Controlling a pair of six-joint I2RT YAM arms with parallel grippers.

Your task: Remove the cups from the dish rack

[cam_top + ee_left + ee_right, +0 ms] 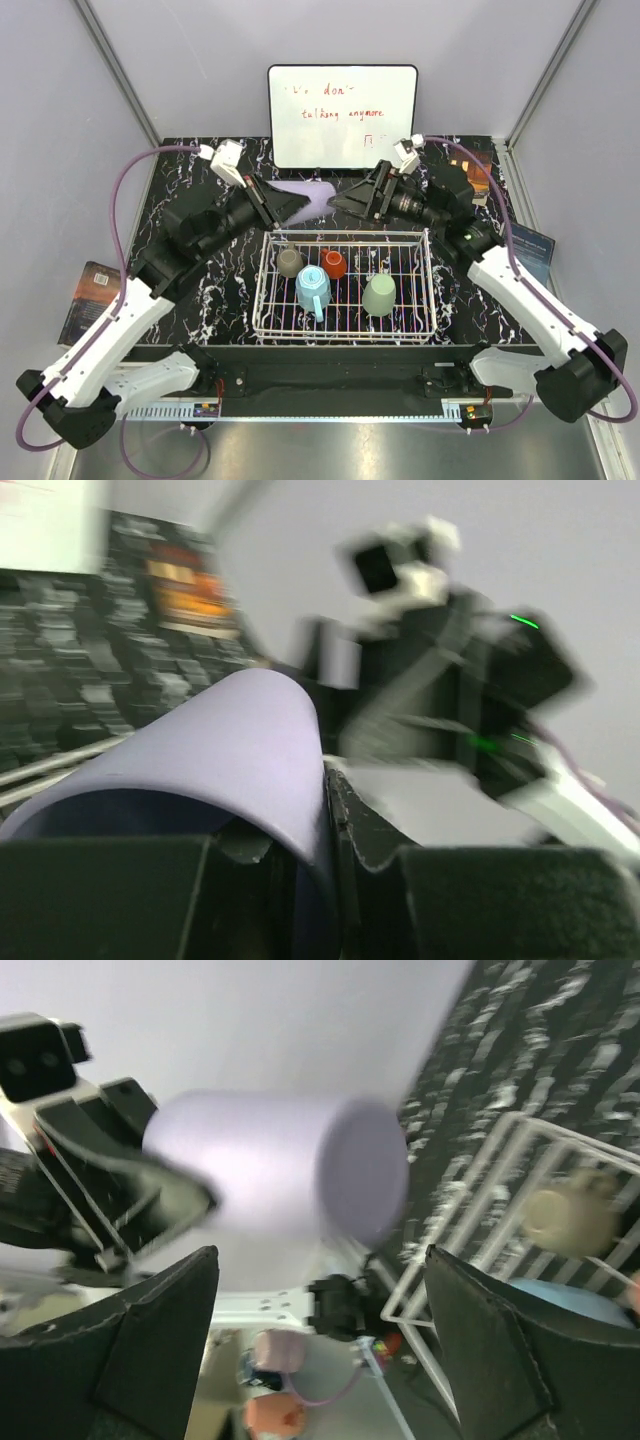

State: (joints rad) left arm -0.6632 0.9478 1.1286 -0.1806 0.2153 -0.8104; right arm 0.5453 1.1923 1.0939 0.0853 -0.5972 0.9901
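My left gripper (283, 206) is shut on the rim of the lavender tumbler (308, 193), holding it on its side in the air behind the white wire dish rack (262, 272). The tumbler takes up the lower left of the left wrist view (230, 750) and shows in the right wrist view (280, 1165). My right gripper (345, 200) is open and empty, facing the tumbler's base from the right. In the rack stand the grey-brown cup (290, 262), the red-orange cup (333, 264), the light blue mug (312, 290) and the sage-green tumbler (379, 295).
A whiteboard (342, 116) with red writing stands at the back. A book (92, 290) lies off the table's left edge, another (532, 250) at the right. The table (210, 300) is black marble-patterned.
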